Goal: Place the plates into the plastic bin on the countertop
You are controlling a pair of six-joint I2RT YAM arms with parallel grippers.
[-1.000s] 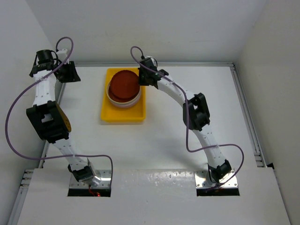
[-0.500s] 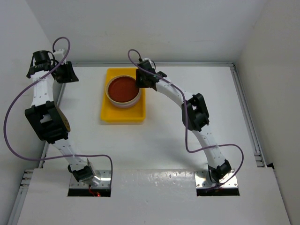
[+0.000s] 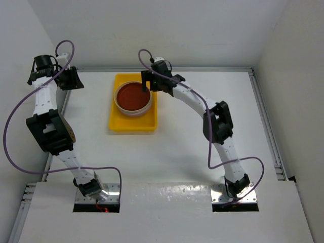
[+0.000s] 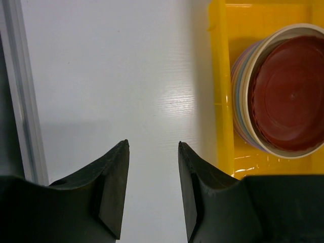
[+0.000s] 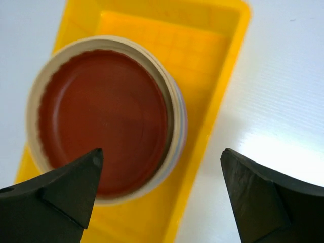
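Plates [image 3: 133, 97] lie stacked in the bin [image 3: 132, 125], a dark red one on top. The right claw [image 5: 161, 151], wide open and empty, hangs just above their right edge. The left claw [image 4: 152, 148], half open and empty, is farther left over the desk [image 4: 111, 76].

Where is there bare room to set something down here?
Widest: the countertop between the yellow bin and the arm bases. Also the strip from bin to left rail, under the open left gripper, and everything right of the right arm. Crowded: the bin, nearly filled by the plate stack under the open right gripper.
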